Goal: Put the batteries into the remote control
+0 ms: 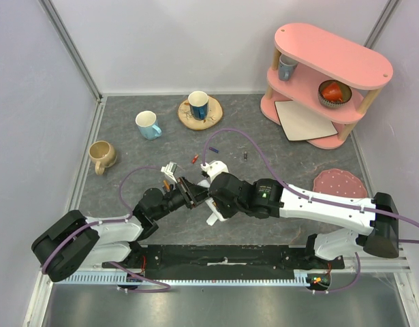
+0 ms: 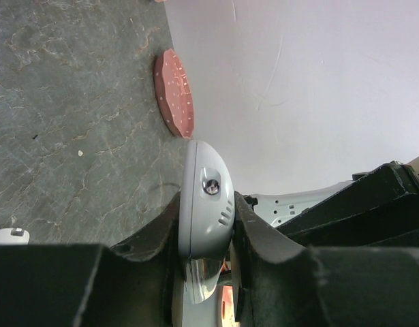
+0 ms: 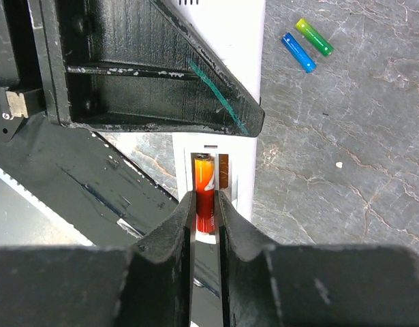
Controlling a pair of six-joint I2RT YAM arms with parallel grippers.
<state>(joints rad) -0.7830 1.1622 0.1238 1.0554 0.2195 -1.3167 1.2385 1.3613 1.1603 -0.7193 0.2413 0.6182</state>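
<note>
My left pincer [image 2: 208, 231] clamps the slim white plastic remote [image 2: 202, 170]; right pincer [image 3: 204, 204] straddles an orange-red cylindrical battery [image 3: 204, 178], grip unclear.

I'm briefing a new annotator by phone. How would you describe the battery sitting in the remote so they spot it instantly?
At the middle of the table, the left gripper clamps the white remote control. In its open bay, between the fingers of the right gripper, sits the red-orange battery. The blue battery and green battery lie loose on the table instead.
</note>
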